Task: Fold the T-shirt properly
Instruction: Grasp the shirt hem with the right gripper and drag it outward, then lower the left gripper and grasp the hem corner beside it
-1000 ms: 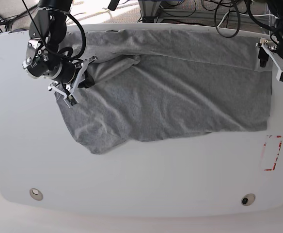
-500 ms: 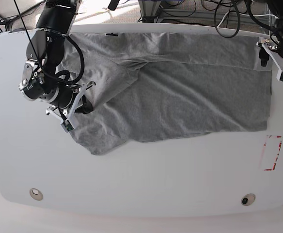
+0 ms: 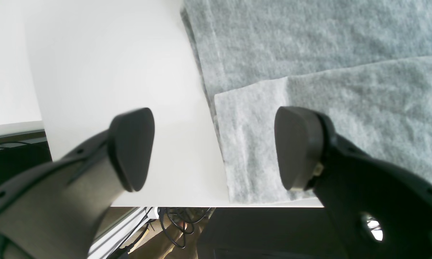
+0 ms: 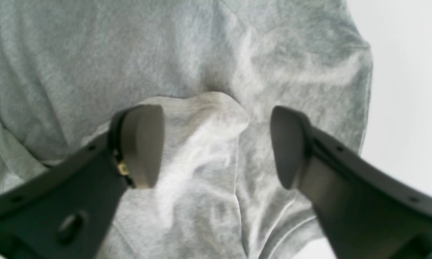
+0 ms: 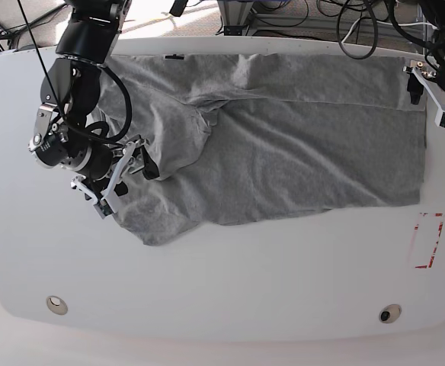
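T-shirt flat, both claws open, empty

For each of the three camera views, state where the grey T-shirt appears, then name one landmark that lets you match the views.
Base: the T-shirt spreads across the table's upper middle.
Left wrist: it fills the upper right, its folded corner beside the right finger.
Right wrist: it fills nearly the whole picture, bunched between the fingers.
Shared landmark: the white table, bare beside the cloth in every view.

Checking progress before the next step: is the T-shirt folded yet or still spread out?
Partly folded. The T-shirt lies spread across the table, with only its far edge turned over in a strip and one end bunched.
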{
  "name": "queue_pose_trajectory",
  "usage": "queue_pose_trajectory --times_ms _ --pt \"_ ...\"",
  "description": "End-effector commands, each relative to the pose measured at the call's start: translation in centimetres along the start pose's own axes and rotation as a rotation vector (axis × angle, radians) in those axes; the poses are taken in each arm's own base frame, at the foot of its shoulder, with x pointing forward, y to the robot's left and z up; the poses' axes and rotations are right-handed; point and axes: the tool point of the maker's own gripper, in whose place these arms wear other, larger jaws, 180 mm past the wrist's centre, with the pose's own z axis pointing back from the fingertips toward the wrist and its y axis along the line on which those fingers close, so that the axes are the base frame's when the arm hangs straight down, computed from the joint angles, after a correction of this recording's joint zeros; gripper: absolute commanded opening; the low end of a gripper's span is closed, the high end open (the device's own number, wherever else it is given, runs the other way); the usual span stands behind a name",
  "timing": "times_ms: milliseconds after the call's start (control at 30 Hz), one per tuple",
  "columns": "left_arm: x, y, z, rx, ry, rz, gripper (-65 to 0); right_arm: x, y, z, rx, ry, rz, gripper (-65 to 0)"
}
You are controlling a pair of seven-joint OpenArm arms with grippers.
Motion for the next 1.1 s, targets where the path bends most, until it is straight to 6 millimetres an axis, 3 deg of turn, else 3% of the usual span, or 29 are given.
queue_pose_trajectory --times_ms 0,133,267,633,800,1067 --pt "0.9 0.7 0.4 0.018 -0.029 -0.014 -16.5 2.1 -1.7 1.4 -0.042 -0.05 0.045 -13.2" --pt "1.2 0.7 0.4 0.02 -0.039 -0.014 -16.5 2.8 -3.2 1.7 -0.063 -0.072 0.049 -16.6" --pt "2.9 1.3 0.2 0.037 -0.082 -0.006 -16.5 3.6 -5.7 1.5 -0.078 -0.088 0.025 -19.2" --pt "5.0 2.3 0.3 0.063 -0.136 0.009 -16.5 4.6 -12.9 -1.5 -0.057 -0.16 -0.22 -19.0" --pt "6.2 2.7 0.3 0.074 -0.168 0.016 -16.5 5.0 -14.2 -4.3 -0.071 -0.131 -0.217 -19.0" --pt "6.6 2.9 0.3 0.079 -0.179 0.019 -16.5 3.0 -15.1 -7.6 -0.095 -0.137 -0.293 -19.0"
